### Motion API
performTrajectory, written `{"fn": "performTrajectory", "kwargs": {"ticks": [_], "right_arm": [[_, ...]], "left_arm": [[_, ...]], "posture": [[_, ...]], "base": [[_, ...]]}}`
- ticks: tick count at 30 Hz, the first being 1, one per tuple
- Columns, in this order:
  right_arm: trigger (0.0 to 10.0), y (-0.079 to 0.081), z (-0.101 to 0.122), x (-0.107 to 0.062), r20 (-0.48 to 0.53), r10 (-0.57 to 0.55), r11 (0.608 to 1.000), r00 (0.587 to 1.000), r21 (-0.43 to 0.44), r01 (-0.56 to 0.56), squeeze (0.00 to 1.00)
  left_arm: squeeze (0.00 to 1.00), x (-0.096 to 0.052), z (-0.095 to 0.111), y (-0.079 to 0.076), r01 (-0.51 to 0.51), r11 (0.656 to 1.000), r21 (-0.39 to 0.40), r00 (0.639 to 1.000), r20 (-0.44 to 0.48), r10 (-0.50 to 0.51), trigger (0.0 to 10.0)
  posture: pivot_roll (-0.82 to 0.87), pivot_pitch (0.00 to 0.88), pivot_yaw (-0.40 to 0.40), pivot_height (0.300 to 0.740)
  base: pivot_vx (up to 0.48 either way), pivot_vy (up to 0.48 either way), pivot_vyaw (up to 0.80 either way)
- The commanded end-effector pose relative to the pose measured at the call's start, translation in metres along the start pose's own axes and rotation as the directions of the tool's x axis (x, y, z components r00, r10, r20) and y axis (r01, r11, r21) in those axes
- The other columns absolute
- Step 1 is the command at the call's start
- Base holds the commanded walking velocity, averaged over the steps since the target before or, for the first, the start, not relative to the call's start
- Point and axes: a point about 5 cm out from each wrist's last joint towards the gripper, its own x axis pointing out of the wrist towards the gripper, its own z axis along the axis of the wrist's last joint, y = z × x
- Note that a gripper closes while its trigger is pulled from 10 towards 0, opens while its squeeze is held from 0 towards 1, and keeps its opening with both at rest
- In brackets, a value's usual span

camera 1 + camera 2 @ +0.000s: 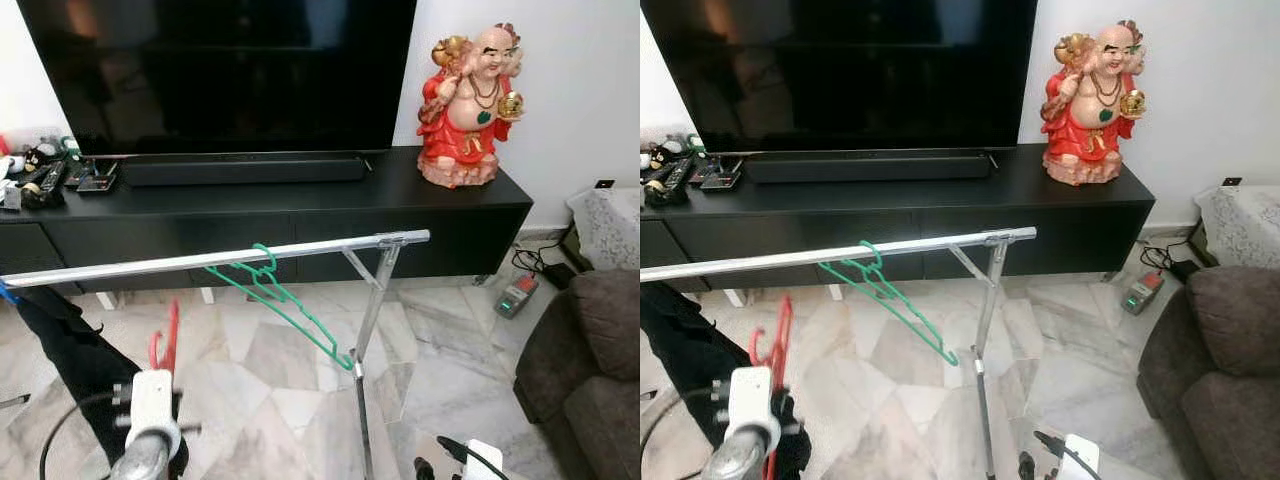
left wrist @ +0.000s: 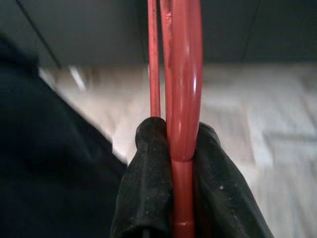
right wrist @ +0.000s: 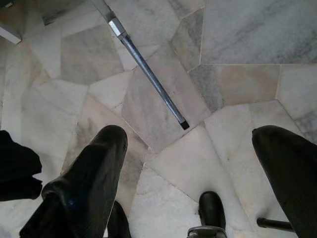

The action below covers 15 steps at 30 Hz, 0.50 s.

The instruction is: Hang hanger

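Observation:
A red hanger (image 1: 167,338) stands upright below the silver clothes rail (image 1: 220,257), with its hook well below the bar. My left gripper (image 2: 171,130) is shut on it, and the black fingers (image 2: 148,153) pinch the red bar (image 2: 183,99) from both sides. A green hanger (image 1: 285,300) hangs by its hook from the middle of the rail and tilts down to the right. A black garment (image 1: 70,345) hangs at the rail's left end, beside the red hanger. My right gripper (image 3: 190,134) is open and hangs low over the marble floor, holding nothing.
The rail's slanted leg (image 1: 368,320) and floor bar (image 3: 151,79) stand right of centre. Behind are a black TV console (image 1: 300,205), a red statue (image 1: 468,100) and remotes (image 1: 45,183). A brown sofa (image 1: 590,350) is on the right, with cables (image 1: 517,295) on the floor.

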Motion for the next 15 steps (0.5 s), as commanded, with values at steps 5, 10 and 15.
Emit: {"fn": "performTrajectory", "kwargs": {"ticks": [5,10,15], "right_arm": [[10.0,0.000,0.000,0.000,-0.006,0.004,1.000,1.000,-0.014,-0.004,0.00],[10.0,-0.001,-0.001,0.000,-0.007,0.003,1.000,1.000,-0.012,-0.003,0.00],[10.0,-0.003,-0.003,-0.001,-0.016,0.000,1.000,1.000,-0.015,0.000,0.00]], "left_arm": [[0.00,0.009,0.022,-0.001,-0.049,0.999,-0.019,0.996,0.077,0.051,10.0],[0.00,0.025,0.050,0.001,-0.098,0.993,-0.062,0.988,0.110,0.104,10.0],[0.00,0.038,0.074,0.002,-0.114,0.988,-0.102,0.983,0.130,0.127,10.0]], "posture": [[0.01,0.037,0.002,0.740],[0.00,0.036,0.005,0.740],[-0.01,0.029,-0.001,0.740]], "base": [[0.000,0.000,0.00],[0.000,0.000,0.00],[0.000,0.000,0.00]]}}
